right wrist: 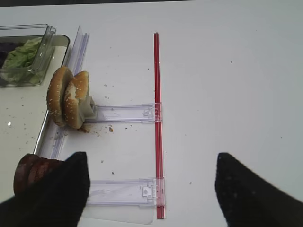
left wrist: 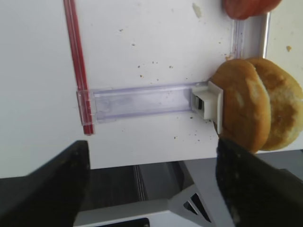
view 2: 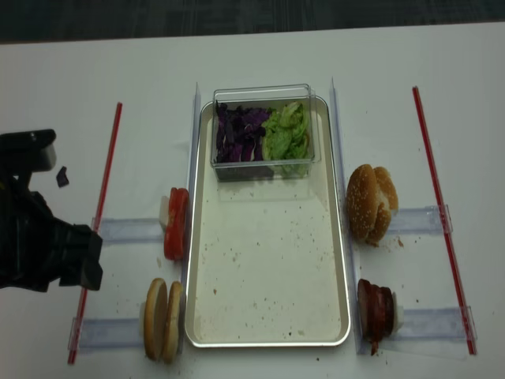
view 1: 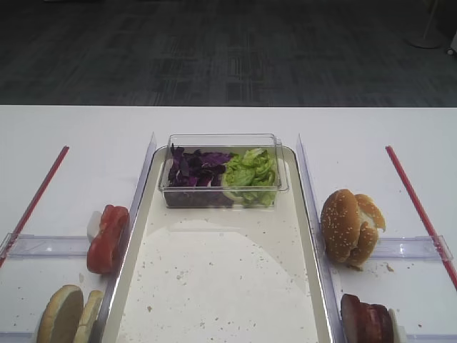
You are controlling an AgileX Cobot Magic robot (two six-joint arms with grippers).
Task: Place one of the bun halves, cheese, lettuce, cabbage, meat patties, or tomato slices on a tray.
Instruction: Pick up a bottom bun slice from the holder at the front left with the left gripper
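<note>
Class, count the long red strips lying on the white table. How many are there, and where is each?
2. One red strip lies left of the tray, near the tomato slices; the other red strip lies right of it, beyond the sesame bun. None appear hidden.

Two high views over the tray [view 2: 268, 260]; close wrist views either side.

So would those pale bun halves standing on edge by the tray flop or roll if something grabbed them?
The bun halves look thick and bready, so probably light and squashy rather than floppy. They stand on edge against a small white stop, so a nudge might tip or roll them. Crumbs nearby hint they shed bits.
</note>
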